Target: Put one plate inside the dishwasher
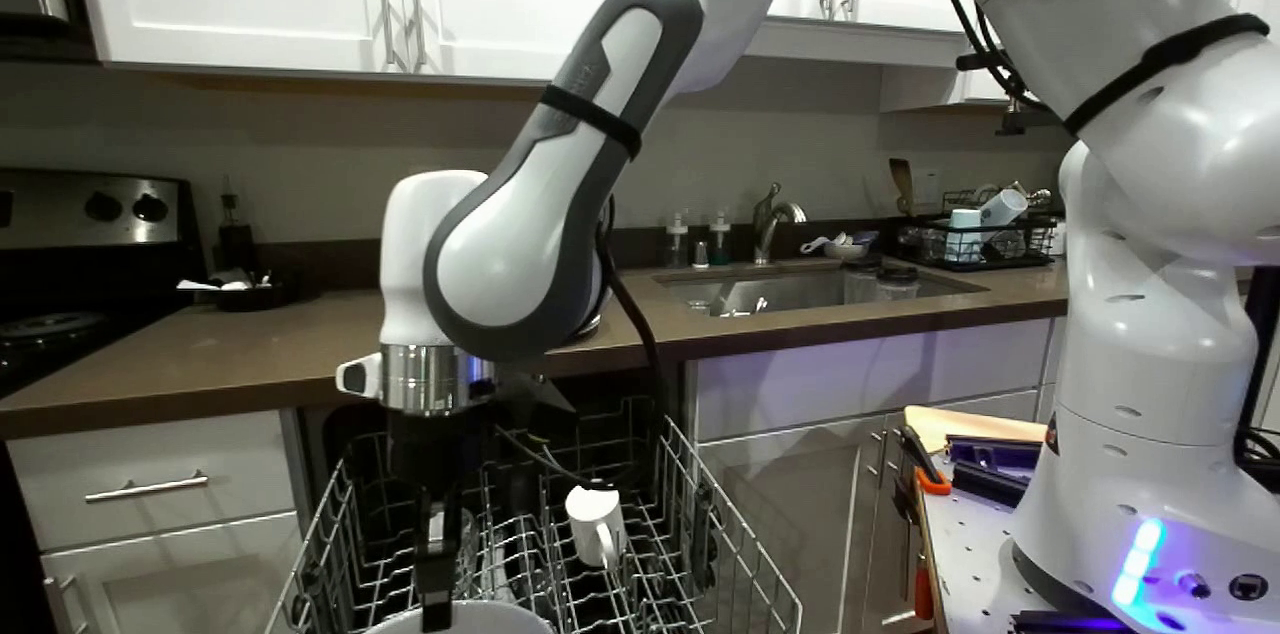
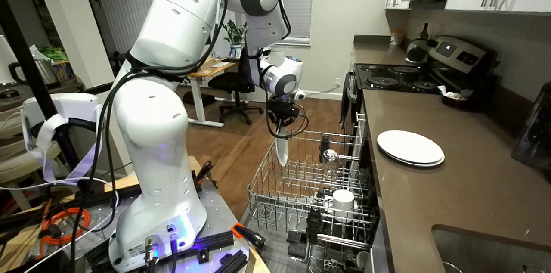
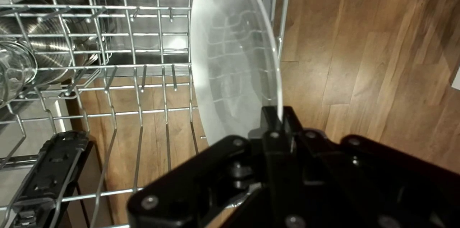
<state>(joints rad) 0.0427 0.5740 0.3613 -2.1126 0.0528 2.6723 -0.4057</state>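
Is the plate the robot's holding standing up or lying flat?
Standing up, or nearly: in an exterior view the plate shows as a thin, tall oval; the end effector grips its rim.

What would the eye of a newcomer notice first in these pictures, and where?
Probably the large white robot arm, arching over the scene with a blue light glowing low on it. Next, the white plate, which the pincer grips by the rim and holds on edge at the dishwasher rack. After that, perhaps the white mug in that rack and the stacked white plates on the counter.
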